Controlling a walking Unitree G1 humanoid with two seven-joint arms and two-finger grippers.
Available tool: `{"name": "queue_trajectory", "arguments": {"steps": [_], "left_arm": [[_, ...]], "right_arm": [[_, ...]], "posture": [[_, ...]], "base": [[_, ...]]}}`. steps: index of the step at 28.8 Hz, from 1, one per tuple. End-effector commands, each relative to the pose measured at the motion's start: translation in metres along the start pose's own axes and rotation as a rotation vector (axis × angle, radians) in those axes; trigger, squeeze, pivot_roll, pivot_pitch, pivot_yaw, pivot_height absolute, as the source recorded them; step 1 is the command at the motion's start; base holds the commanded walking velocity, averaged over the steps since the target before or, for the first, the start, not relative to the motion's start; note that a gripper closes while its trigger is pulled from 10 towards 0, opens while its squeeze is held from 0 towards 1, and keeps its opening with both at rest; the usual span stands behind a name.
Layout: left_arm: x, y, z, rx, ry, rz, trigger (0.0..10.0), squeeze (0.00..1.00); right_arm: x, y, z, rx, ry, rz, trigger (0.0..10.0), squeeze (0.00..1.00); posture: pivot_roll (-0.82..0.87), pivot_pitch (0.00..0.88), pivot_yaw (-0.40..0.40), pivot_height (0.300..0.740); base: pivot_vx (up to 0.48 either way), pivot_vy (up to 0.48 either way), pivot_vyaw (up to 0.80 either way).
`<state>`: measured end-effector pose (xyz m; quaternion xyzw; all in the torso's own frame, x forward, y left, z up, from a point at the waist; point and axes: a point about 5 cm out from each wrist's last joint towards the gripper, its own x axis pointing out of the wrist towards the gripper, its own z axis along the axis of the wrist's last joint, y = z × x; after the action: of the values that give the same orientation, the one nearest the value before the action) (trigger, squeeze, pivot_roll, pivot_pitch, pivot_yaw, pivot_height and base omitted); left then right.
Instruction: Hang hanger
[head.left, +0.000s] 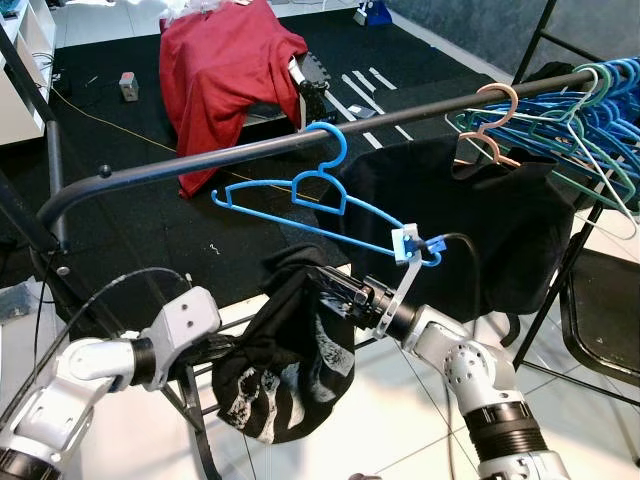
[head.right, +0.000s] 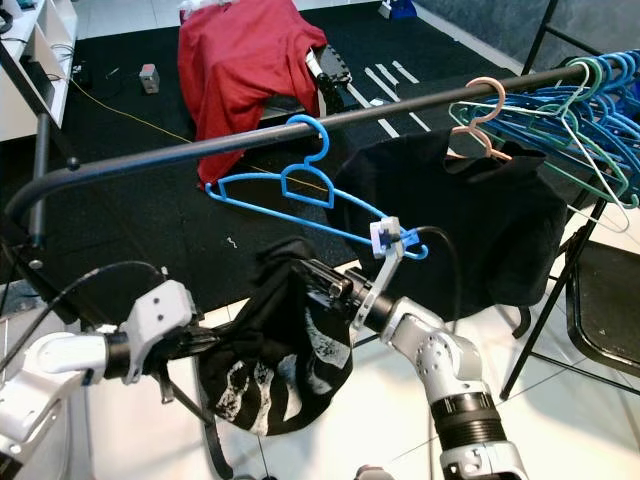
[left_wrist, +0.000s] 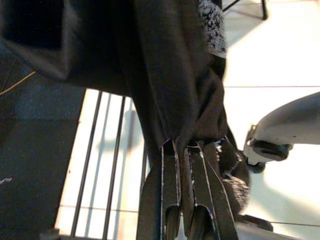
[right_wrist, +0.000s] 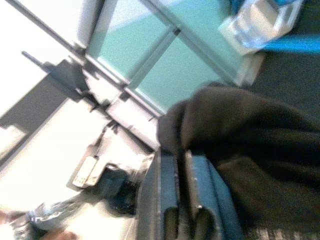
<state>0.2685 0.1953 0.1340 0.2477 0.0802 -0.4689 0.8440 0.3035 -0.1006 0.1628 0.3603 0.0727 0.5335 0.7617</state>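
blue plastic, the hanger (head.left: 318, 195) hooks over the black rail (head.left: 300, 140) and hangs tilted below it, its far arm dipping toward my right wrist, where the white camera mount sits near its tip. just under the hanger a black garment (head.left: 290, 350) with a pale print sags in a bundle between my two arms.

my left gripper (left_wrist: 186, 150) is pinched together on a fold of that garment, the fingers (left_wrist: 172, 175) pressed close with cloth bunched above them. my right gripper (right_wrist: 181, 156) is likewise closed tight on the dark cloth, fingers side by side, the fabric heaped over their ends.

further along the rail from the hanger, a pink hanger (head.left: 487, 125) carries a black shirt (head.left: 480, 225) that drapes down broadly. past that, at the rail's end, a cluster of green and blue hangers (head.left: 590, 115) crowds together. beyond the rail, on the dark mat (head.left: 130, 170), a red cloth (head.left: 225, 75) is thrown over something bulky. below the crowded hangers, a black folding chair (head.left: 600, 310) stands on the pale tiled floor (head.left: 390, 410).
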Motion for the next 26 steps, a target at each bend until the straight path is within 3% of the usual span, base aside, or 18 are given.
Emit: {"name": "queue_trajectory", "arguments": {"steps": [1, 2, 5, 6, 8, 9, 11, 13, 14, 16, 19, 21, 23, 24, 25, 26], "left_arm": [[0.003, -0.009, -0.012, -0.044, 0.054, -0.048, 0.0, 0.0], [0.004, -0.006, -0.011, -0.022, 0.056, -0.037, 0.0, 0.0], [0.004, 0.004, -0.011, 0.003, 0.068, 0.031, 0.0, 0.0], [-0.001, 0.019, -0.014, 0.034, 0.13, 0.14, 0.0, 0.0], [-0.001, 0.019, -0.014, 0.034, 0.13, 0.14, 0.0, 0.0], [-0.017, 0.038, -0.018, 0.08, 0.223, 0.255, 0.0, 0.0], [-0.017, 0.038, -0.018, 0.08, 0.223, 0.255, 0.0, 0.0], [-0.028, 0.042, -0.017, 0.127, 0.234, 0.241, 0.0, 0.0], [-0.028, 0.042, -0.017, 0.127, 0.234, 0.241, 0.0, 0.0], [-0.04, 0.048, -0.006, 0.158, 0.185, 0.219, 0.0, 0.0], [-0.044, 0.051, -0.002, 0.159, 0.162, 0.219, 0.0, 0.0], [-0.055, 0.055, 0.011, 0.084, 0.062, 0.173, 0.0, 0.0], [-0.055, 0.055, 0.011, 0.084, 0.062, 0.173, 0.0, 0.0], [-0.062, 0.056, 0.02, 0.023, 0.001, 0.139, 0.0, 0.0], [-0.062, 0.056, 0.02, 0.023, 0.001, 0.139, 0.0, 0.0], [-0.067, 0.06, 0.033, -0.038, -0.072, 0.116, 0.0, 0.0]], "right_arm": [[0.004, 0.018, 0.015, -0.005, -0.063, 0.149, 0.0, 0.0], [0.001, 0.031, 0.015, 0.045, -0.037, 0.289, 0.0, 0.0], [-0.003, 0.037, 0.013, 0.061, 0.004, 0.352, 0.0, 0.0], [-0.009, 0.016, 0.005, -0.047, 0.095, 0.148, 0.0, 0.0], [-0.009, 0.016, 0.005, -0.047, 0.095, 0.148, 0.0, 0.0], [-0.035, -0.036, 0.002, -0.411, 0.281, -0.337, 0.0, 0.0], [-0.035, -0.036, 0.002, -0.411, 0.281, -0.337, 0.0, 0.0], [-0.06, -0.057, 0.013, -0.646, 0.382, -0.566, 0.0, 0.0], [-0.06, -0.057, 0.013, -0.646, 0.382, -0.566, 0.0, 0.0], [-0.082, -0.06, 0.025, -0.726, 0.502, -0.68, 0.0, 0.0], [-0.09, -0.061, 0.028, -0.744, 0.544, -0.71, 0.0, 0.0], [-0.093, -0.056, 0.04, -0.738, 0.523, -0.731, 0.0, 0.0], [-0.093, -0.056, 0.04, -0.738, 0.523, -0.731, 0.0, 0.0], [-0.081, -0.047, 0.048, -0.659, 0.41, -0.651, 0.0, 0.0], [-0.081, -0.047, 0.048, -0.659, 0.41, -0.651, 0.0, 0.0], [-0.064, -0.034, 0.057, -0.576, 0.283, -0.516, 0.0, 0.0]], "posture": [[-0.08, 0.125, 0.021, 0.74], [-0.08, 0.133, 0.026, 0.74], [-0.07, 0.137, 0.032, 0.74], [-0.06, 0.155, 0.033, 0.74], [-0.06, 0.155, 0.033, 0.74], [-0.06, 0.169, 0.04, 0.74], [-0.06, 0.169, 0.04, 0.74], [-0.05, 0.172, 0.042, 0.74], [-0.05, 0.172, 0.042, 0.74], [-0.05, 0.173, 0.042, 0.74], [-0.05, 0.173, 0.042, 0.74], [-0.04, 0.183, 0.042, 0.74], [-0.04, 0.183, 0.042, 0.74], [-0.04, 0.187, 0.042, 0.74], [-0.04, 0.187, 0.042, 0.74], [-0.03, 0.195, 0.041, 0.74]], "base": [[0.0, 0.0, 0.0], [0.0, 0.0, 0.0], [0.0, 0.0, 0.0], [0.0, 0.0, 0.0], [0.0, 0.0, 0.0], [0.0, 0.0, 0.0], [0.0, 0.0, 0.0], [0.0, 0.0, 0.0], [0.0, 0.0, 0.0], [0.0, 0.0, 0.0], [0.0, 0.0, 0.0], [0.0, 0.0, 0.0], [0.0, 0.0, 0.0], [0.0, 0.0, 0.0], [0.0, 0.0, 0.0], [0.0, 0.0, 0.0]]}}
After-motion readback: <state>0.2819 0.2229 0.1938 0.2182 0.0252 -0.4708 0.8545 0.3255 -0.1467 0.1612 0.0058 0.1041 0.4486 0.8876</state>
